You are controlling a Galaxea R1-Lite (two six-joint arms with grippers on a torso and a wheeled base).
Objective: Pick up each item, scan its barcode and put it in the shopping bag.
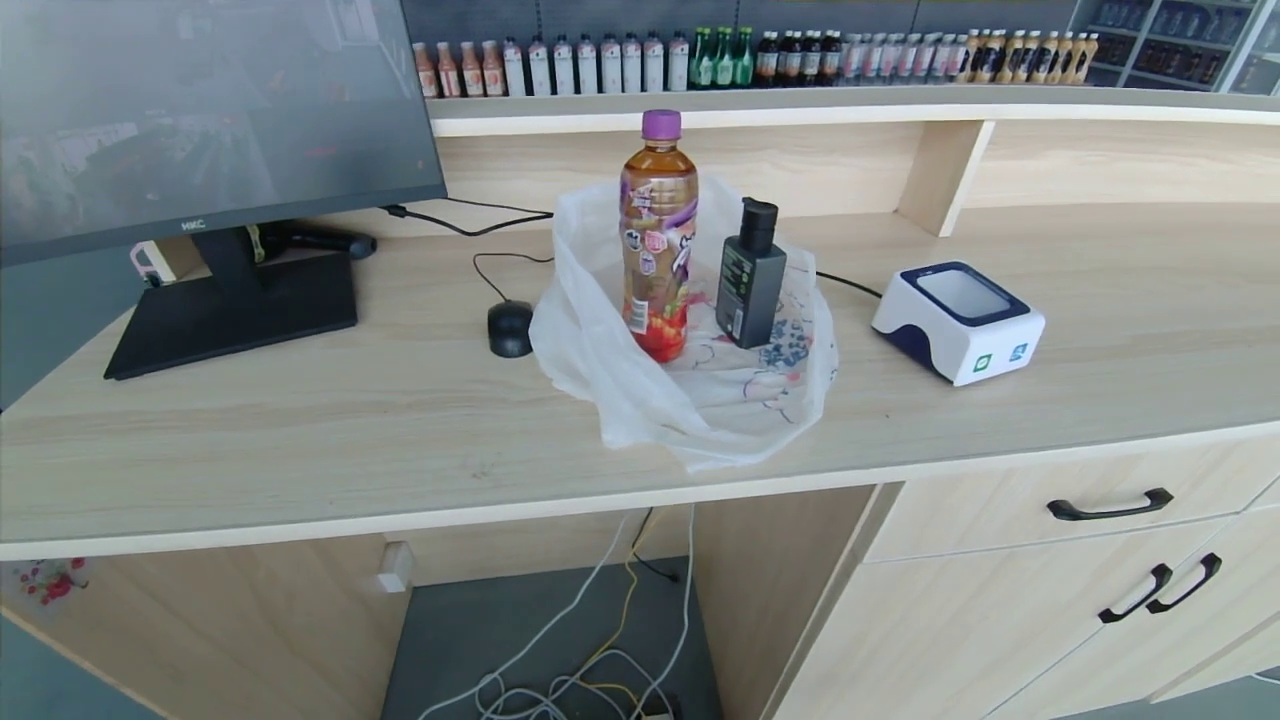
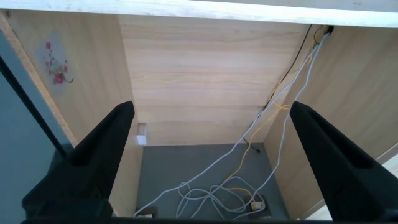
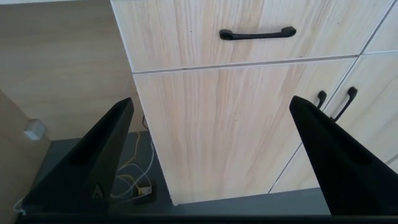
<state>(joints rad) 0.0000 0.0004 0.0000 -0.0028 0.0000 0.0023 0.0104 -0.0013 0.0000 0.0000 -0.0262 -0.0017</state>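
A tea bottle (image 1: 658, 240) with a purple cap stands upright on the white shopping bag (image 1: 700, 390), which lies spread on the counter. Beside it on the bag stands a dark pump bottle (image 1: 750, 278). A white and blue barcode scanner (image 1: 958, 320) sits on the counter to the right of the bag. My left gripper (image 2: 211, 158) hangs open below the counter, facing the open knee space with loose cables (image 2: 249, 180). My right gripper (image 3: 211, 158) is open too, low in front of the drawer front (image 3: 249, 81). Nothing is between either pair of fingers.
A monitor (image 1: 200, 110) on a black stand (image 1: 240, 310) fills the counter's left, with a black mouse (image 1: 510, 328) next to the bag. A raised shelf (image 1: 850, 100) with several bottles runs along the back. Drawers with black handles (image 1: 1110, 508) are below right.
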